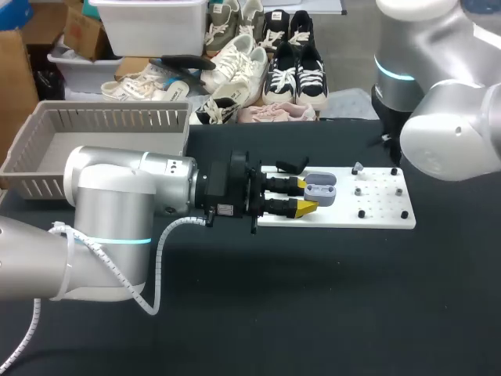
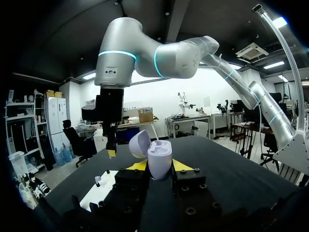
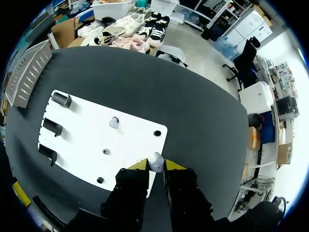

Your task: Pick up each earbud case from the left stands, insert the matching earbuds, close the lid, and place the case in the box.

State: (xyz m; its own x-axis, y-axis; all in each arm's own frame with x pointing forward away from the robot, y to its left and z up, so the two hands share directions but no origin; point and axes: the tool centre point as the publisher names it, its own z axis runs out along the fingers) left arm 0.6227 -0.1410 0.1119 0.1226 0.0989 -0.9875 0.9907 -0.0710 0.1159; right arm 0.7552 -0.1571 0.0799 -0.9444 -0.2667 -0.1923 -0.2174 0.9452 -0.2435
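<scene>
Head view: our left tool grips the open case over the board. No case shows in the box at far left, and its wall is the edge we must lift over.

Left wrist view: the case sits clamped, lid up, with our right tool well apart beyond it.

Right wrist view: the right tool pinches an earbud at the board's edge, and a second earbud waits on the board. We judge that inserting, closing and boxing are left.

Even overhead light, soft shadows
</scene>
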